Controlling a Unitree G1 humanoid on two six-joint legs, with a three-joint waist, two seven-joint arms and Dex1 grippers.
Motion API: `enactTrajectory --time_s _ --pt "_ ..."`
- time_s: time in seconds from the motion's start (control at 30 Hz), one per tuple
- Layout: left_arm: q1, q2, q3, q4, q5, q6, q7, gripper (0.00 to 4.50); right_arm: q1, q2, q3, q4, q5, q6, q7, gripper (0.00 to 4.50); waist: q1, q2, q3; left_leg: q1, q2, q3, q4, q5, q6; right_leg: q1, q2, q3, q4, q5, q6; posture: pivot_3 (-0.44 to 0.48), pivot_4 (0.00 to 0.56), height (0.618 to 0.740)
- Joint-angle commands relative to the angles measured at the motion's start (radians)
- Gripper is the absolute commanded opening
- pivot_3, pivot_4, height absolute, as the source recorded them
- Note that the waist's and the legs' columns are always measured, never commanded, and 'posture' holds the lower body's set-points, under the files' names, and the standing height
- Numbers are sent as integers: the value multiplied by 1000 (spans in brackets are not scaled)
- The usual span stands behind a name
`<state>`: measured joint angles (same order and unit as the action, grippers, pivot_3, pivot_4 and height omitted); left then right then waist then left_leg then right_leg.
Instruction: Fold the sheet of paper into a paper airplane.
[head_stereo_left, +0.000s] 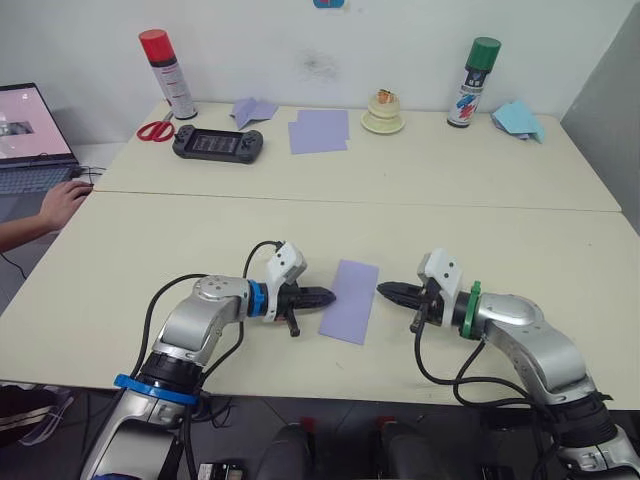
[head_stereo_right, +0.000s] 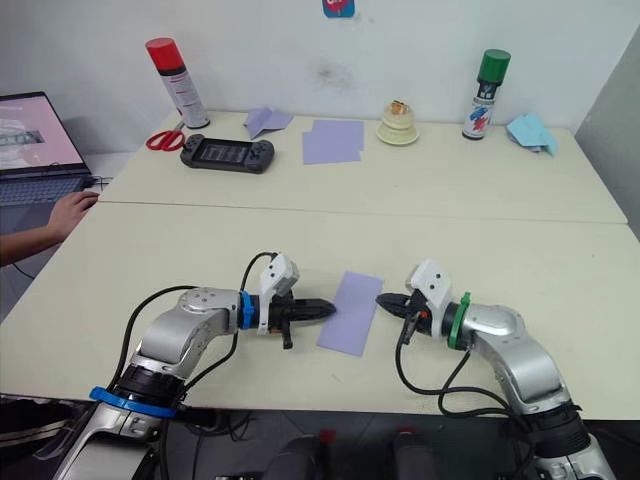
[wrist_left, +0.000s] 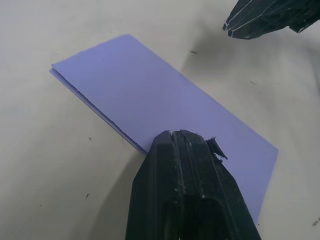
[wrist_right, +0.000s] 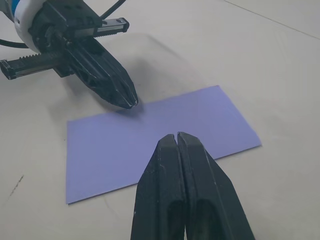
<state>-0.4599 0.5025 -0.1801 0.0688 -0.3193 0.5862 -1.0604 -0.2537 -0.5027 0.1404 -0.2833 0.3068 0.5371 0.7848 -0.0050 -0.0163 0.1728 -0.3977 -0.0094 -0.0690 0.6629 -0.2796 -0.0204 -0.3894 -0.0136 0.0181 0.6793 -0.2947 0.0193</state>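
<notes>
At the far left of the head views a person's hand (head_stereo_left: 62, 203) rests beside a laptop (head_stereo_left: 30, 135), well apart from the work. Low and centre in the frame, the sheet of paper (head_stereo_left: 350, 300) lies flat on the tabletop (head_stereo_left: 150, 250), between the two tools. The left wrist view shows two layered edges along one long side, so the sheet appears already folded once in half lengthwise. The left tool (head_stereo_left: 322, 296) has its fingers pressed together, holding nothing, with the tip at the sheet's left long edge, touching or just above it. The right tool (head_stereo_left: 386, 290) is likewise closed and empty, its tip just beside the right long edge; contact cannot be confirmed. Judged from this layout, the step in hand is flattening or creasing the centre fold, or squaring up the halved sheet before the nose folds; the paper airplane shape is not yet begun. The next move likely calls for one tool to pin the sheet while the other opens enough to catch a single corner or layer and lift it. Risk: a closed tip pushing sideways may slide the whole sheet across the smooth tabletop rather than fold it. Along the upper part of the frame, clear of the work, stand a red-capped can (head_stereo_left: 167, 73), scissors (head_stereo_left: 155, 130), a game controller (head_stereo_left: 218, 143), spare lavender sheets (head_stereo_left: 318, 131), a green-capped can (head_stereo_left: 473, 82) and a light-blue folded paper (head_stereo_left: 518, 120).
</notes>
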Motion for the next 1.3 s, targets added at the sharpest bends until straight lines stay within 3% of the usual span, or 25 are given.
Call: enactTrajectory --time_s 0.03,0.23,0.47,0.93,1.3 --pt "-12 7 18 -47 -26 4 -7 0 4 -6 -20 -33 15 -10 -1 40 0 0 0 0 0 0 0 0 0 0 0 0 0 0 0 0 150 740" --pt "-11 69 -19 10 53 -92 -24 0 3 -8 -19 -24 12 -14 0 40 -2 0 0 0 0 0 0 0 0 0 0 0 1 0 0 0 150 740" --pt "-26 62 -68 66 120 -185 -34 0 -6 -5 -11 16 2 -38 8 40 3 0 0 0 -1 0 1 1 -1 1 0 0 1 0 0 0 150 740" --pt "-19 21 10 -22 -14 -66 -43 0 48 -13 -18 -15 4 -48 -2 40 0 0 0 0 0 -1 2 1 -1 1 0 -1 2 0 0 0 150 740" --pt "-22 45 -28 0 50 -114 -48 0 36 -18 -20 -23 8 -32 -2 40 0 0 0 0 0 -1 2 1 -1 1 0 -1 2 0 -1 0 150 740"
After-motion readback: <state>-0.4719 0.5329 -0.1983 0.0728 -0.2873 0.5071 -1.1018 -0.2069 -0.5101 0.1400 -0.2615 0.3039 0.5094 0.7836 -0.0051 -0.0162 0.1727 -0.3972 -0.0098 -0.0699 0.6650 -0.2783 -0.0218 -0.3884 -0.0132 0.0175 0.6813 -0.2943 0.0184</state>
